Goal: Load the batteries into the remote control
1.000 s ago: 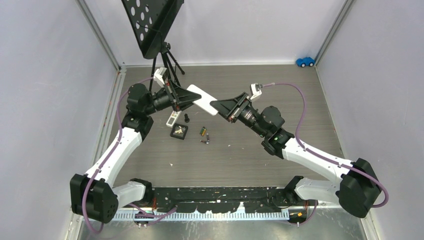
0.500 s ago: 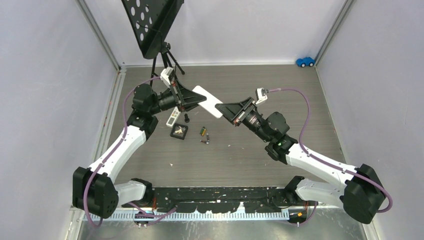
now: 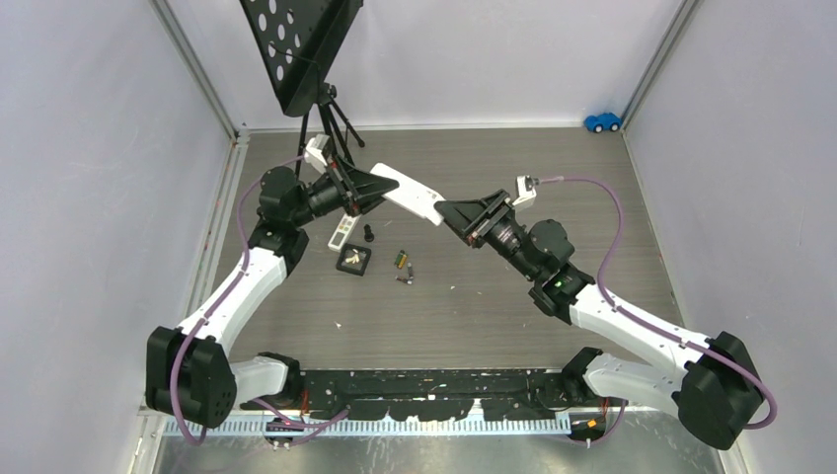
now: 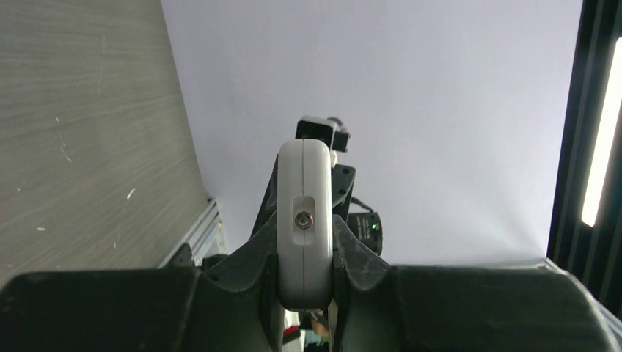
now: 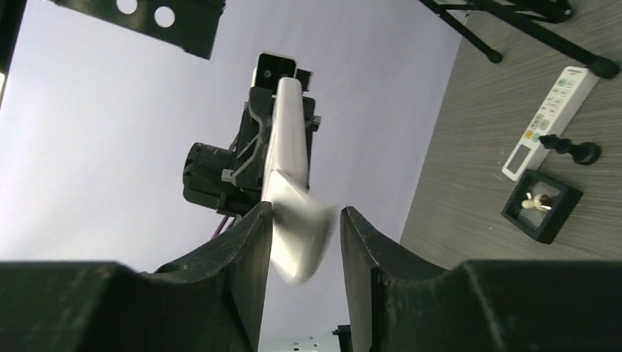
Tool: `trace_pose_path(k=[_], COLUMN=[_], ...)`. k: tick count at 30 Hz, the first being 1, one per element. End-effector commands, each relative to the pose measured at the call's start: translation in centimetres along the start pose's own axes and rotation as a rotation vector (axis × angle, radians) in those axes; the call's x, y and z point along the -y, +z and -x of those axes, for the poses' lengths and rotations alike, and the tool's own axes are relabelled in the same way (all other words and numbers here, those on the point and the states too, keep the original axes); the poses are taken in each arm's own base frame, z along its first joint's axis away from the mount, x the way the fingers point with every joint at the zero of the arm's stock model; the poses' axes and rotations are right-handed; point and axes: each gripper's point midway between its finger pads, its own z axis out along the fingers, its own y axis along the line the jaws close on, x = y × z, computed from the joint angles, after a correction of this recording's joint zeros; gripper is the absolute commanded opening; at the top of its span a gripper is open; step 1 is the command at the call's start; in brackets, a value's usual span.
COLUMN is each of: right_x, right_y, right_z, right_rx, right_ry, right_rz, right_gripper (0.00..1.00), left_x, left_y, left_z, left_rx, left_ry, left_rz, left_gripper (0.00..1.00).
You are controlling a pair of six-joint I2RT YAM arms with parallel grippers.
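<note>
The left gripper [image 4: 304, 242] is clamped on one end of a white remote control [image 4: 303, 191], its two dark fingers [image 4: 258, 253] pressed against the casing's flat sides so that the narrow edge, with a small recessed screw, faces the wrist camera. The remote is held in the air above the middle of the grey wood-grain table [image 3: 513, 296], slanting from the left arm toward the right arm. The right gripper [image 5: 304, 220] has its jaws around the remote's opposite end. One finger touches the casing, but the slightly blurred view does not show whether the other does, so a firm grip cannot be confirmed. The batteries [image 3: 405, 268], three tiny dark cells, one wrapped in green-yellow, lie loose on the table just below the raised remote, close together and apart from both grippers. To their left sits a small black square tray [image 3: 353, 259] holding a pale item. Beyond it stands a black chess pawn [image 3: 368, 234], just beside a second white remote with buttons [image 3: 342, 233] that lies flat on the table. A black tripod carrying a perforated panel [image 3: 296, 49] stands at the far left, and a blue toy car [image 3: 602, 121] is parked in the far right corner.
</note>
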Motion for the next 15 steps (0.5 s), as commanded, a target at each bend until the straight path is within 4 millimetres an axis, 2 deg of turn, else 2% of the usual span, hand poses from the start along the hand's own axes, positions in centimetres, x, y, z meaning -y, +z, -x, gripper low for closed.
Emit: trace_pose_path(k=[1, 4, 10, 12, 15], right_x=[2.9, 2.3, 1.5, 2.0, 3.9], right_y=[-0.4, -0.3, 0.1, 0.0, -0.2], right_z=[0.0, 0.0, -0.2, -0.2, 0.2], right_rx=[0.002, -0.009, -0.033, -0.03, -0.013], right_ry=[-0.016, -0.008, 0.031, 0.027, 0.007], right_rz=[-0.089, -0.072, -0.046, -0.066, -0.138], right_gripper=[0.45, 0.45, 0.2, 0.18, 0.17], left_x=[4.3, 3.9, 2.0, 1.0, -1.2], left_y=[-0.5, -0.5, -0.3, -0.3, -0.4], left_z=[1.4, 1.3, 1.6, 1.8, 2.3], left_rx=[0.07, 0.065, 0.08, 0.093, 0.116], left_ry=[0.064, 0.061, 0.086, 0.112, 0.171], left_rz=[-0.119, -0.111, -0.041, 0.004, 0.108], left_gripper=[0.0, 0.0, 0.0, 0.0, 0.0])
